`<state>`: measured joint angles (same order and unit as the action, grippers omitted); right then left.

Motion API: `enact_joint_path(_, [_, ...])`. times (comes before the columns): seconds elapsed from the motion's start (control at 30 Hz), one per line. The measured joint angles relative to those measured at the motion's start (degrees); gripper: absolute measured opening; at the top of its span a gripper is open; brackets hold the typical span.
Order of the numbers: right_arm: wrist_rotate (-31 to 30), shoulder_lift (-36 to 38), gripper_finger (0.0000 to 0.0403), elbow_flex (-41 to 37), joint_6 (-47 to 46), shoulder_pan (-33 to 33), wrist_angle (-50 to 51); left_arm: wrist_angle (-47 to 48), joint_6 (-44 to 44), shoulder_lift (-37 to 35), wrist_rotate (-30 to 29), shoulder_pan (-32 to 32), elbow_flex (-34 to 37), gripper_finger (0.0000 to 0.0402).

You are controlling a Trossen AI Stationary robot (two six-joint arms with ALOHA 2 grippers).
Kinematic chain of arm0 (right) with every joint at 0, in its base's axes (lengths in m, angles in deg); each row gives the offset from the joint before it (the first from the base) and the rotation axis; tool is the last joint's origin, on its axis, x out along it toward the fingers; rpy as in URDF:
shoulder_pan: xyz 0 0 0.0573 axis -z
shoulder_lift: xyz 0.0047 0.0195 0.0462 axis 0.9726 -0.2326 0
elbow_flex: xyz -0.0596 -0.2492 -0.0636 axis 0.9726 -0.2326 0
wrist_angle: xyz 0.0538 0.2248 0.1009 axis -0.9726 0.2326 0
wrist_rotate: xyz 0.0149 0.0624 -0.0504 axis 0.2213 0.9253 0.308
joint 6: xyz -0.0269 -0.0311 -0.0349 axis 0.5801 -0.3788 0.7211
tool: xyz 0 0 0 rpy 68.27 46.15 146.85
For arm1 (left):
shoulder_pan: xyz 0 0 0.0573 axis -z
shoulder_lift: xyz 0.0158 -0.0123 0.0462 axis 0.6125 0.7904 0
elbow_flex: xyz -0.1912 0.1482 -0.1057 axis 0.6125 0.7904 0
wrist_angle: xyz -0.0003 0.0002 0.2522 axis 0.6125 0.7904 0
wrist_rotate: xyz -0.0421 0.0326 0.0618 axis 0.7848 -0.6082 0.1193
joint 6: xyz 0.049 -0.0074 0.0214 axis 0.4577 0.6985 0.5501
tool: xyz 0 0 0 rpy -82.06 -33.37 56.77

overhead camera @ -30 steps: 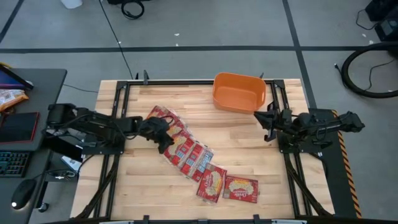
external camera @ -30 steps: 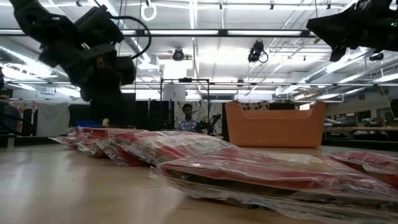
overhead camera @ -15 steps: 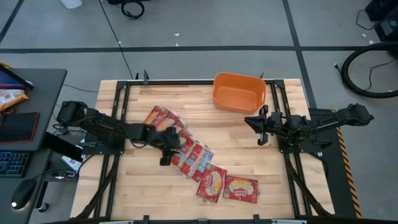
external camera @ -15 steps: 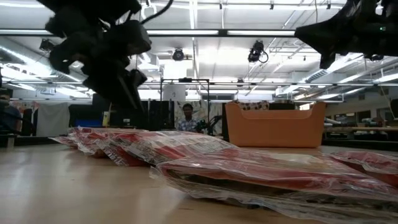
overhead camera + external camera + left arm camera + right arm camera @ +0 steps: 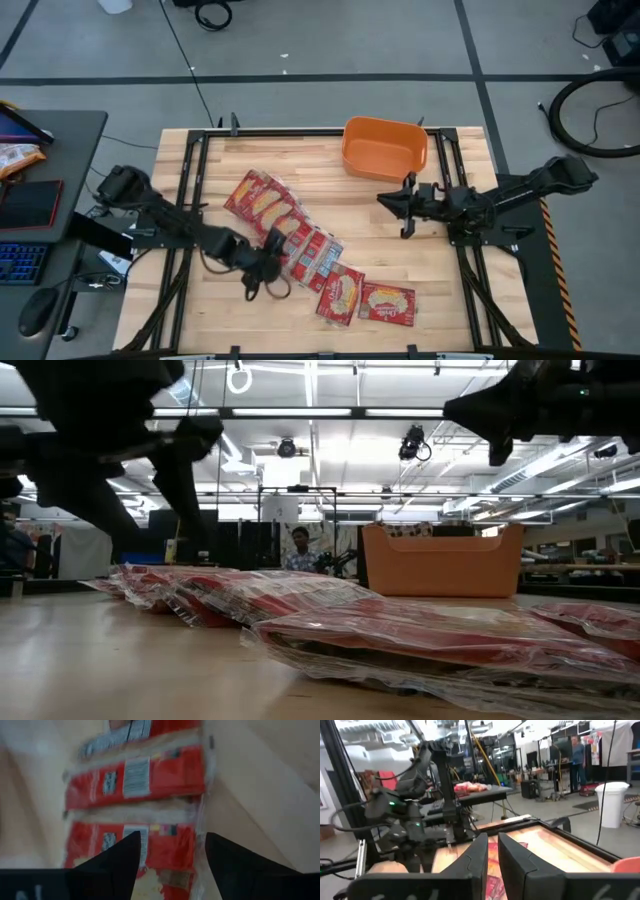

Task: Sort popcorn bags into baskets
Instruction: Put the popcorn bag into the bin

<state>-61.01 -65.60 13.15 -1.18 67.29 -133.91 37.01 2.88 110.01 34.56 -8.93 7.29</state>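
**Popcorn bags spread across table centre, basket at upper right unfilled**

Popcorn bags [image 5: 300, 245] fanned in an overlapping diagonal row, running from left of centre down to lower centre of the high view. Two more bags a little apart at the lower end, lying flat on the wooden table [image 5: 420, 270]. Orange basket [image 5: 384, 149] parked at the top edge of the table, right of centre, well apart from the row; nothing red visible inside from above.

Left gripper [image 5: 266, 281] low over the table at lower left of centre, just beside the near edge of the row. Fingers spread wide, nothing between them; in the left wrist view, both dark fingers [image 5: 117, 857] splayed with red packets [image 5: 140, 777] showing past and between them. Holding nothing.

Right gripper [image 5: 403, 205] raised at right of centre, below the basket, pointed toward the bags. Fingers nearly together in the right wrist view [image 5: 491, 855], only a narrow gap, nothing gripped.

Step in hand, by the look of it: approach to a first pick, with no bag yet lifted. Next move likely calls for settling the spread fingers over a single bag's edge rather than two overlapped ones, closing, lifting clear, then carrying across to the basket. Slippery, layered packets: real risk of dragging a neighbour along.
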Motion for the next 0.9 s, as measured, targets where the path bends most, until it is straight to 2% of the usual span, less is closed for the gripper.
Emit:
enact_joint_path(0.13, [-1.17,-4.48,0.0048,2.55,1.65,0.11,-0.55,0.28,4.29,-0.03,-5.92,2.79,0.0,0.0219])
enact_joint_path(0.33, [-1.2,-9.08,0.0048,5.33,3.06,0.11,-0.85,0.3,5.32,1.69,-5.73,3.3,0.05,0.0198])
enact_joint_path(0.53, [-1.22,-11.05,0.0048,5.9,3.48,0.11,-1.17,-0.74,6.16,6.44,-4.58,4.14,0.04,0.0186])
enact_joint_path(0.73, [-1.2,-11.1,0.0048,5.9,3.48,0.11,-1.58,-3.9,9.13,11.04,-13.63,6.13,0.04,0.0185])
enact_joint_path(0.9, [-1.2,-11.09,0.0048,5.88,3.48,0.13,-1.94,-4.95,7.14,14.36,-17.02,6.17,-0.06,0.0184])
